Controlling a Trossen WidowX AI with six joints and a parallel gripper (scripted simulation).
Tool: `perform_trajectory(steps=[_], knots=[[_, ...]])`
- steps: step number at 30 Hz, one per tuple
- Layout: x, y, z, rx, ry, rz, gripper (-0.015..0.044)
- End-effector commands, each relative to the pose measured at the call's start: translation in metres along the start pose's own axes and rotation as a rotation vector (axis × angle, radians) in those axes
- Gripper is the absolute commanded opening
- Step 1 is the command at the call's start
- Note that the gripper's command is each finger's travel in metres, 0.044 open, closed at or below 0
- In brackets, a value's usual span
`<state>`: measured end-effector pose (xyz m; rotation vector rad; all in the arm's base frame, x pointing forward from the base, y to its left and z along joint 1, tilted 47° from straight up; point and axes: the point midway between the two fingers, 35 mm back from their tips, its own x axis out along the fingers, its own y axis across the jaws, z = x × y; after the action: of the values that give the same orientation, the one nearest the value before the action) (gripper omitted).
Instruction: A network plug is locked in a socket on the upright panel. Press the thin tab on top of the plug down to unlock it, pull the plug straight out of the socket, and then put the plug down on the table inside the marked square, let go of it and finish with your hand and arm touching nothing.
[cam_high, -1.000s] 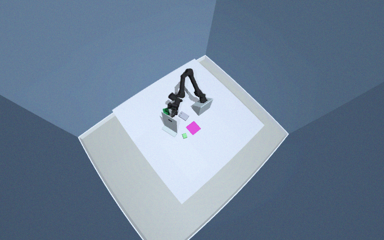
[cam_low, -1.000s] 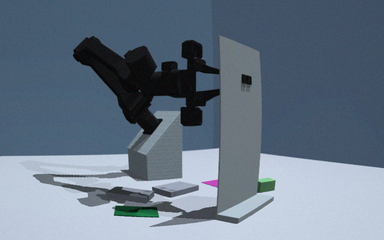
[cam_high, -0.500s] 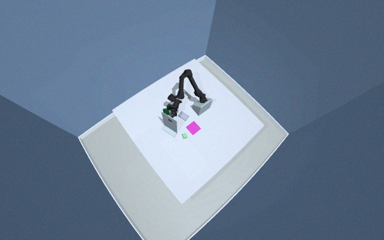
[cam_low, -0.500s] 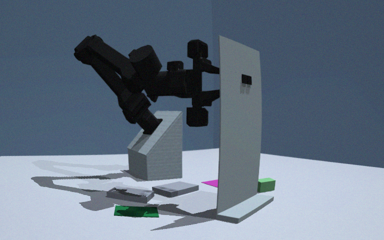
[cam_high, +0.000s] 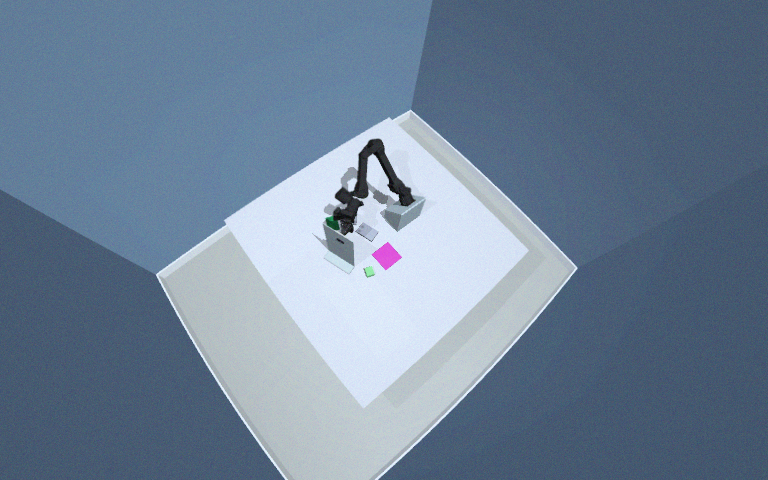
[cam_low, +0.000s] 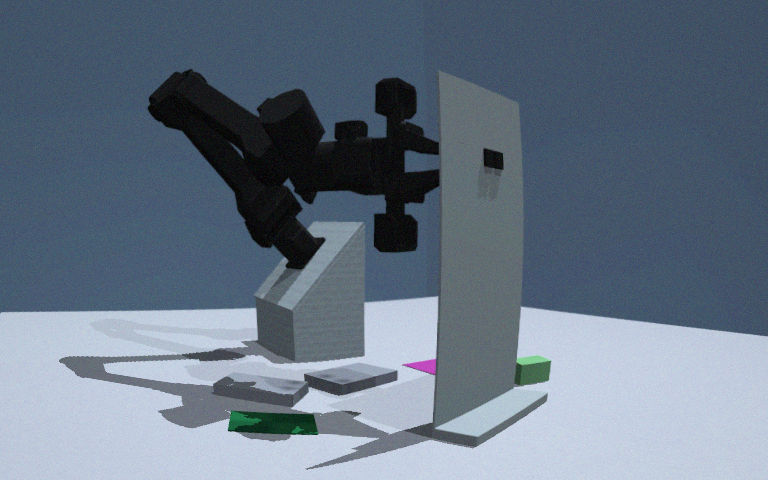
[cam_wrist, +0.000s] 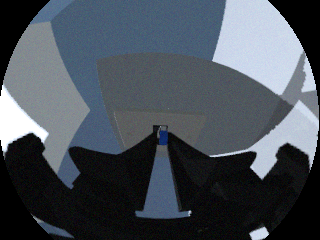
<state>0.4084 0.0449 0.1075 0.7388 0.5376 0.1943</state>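
The grey upright panel (cam_low: 478, 283) (cam_high: 338, 244) (cam_wrist: 200, 94) stands on a flat foot. A black socket part (cam_low: 492, 159) shows on its near face in the exterior view. My gripper (cam_low: 433, 164) (cam_high: 339, 221) (cam_wrist: 162, 135) reaches level against the panel's far face, and the panel's edge hides its fingertips there. In the wrist view the small blue plug (cam_wrist: 163, 136) sits between the two narrowed fingertips, at the panel. The thin tab is too small to make out. A flat magenta square (cam_high: 386, 255) (cam_low: 421, 365) lies on the table beside the panel.
The arm's grey wedge pedestal (cam_low: 317, 305) (cam_high: 403, 213) stands behind the panel. Two flat grey slabs (cam_low: 350, 377) (cam_low: 260, 389) and a dark green patch (cam_low: 271, 422) lie under the arm. A light green block (cam_low: 532, 369) (cam_high: 369, 271) sits by the panel's foot.
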Motion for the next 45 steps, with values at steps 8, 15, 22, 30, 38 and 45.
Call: perform_trajectory(steps=[8, 15, 22, 30, 38, 45], knots=[[0.000, 0.000, 0.002, 0.005, -0.007, -0.003, 0.0000], [-0.002, 0.000, 0.001, 0.005, -0.007, -0.003, 0.0000], [-0.006, 0.000, 0.000, 0.005, -0.007, -0.003, 0.0000], [-0.010, 0.000, -0.002, 0.005, -0.006, -0.003, 0.0000], [-0.014, 0.000, -0.003, 0.005, -0.006, -0.003, 0.0000], [-0.018, 0.000, -0.004, 0.005, -0.006, -0.003, 0.0000]])
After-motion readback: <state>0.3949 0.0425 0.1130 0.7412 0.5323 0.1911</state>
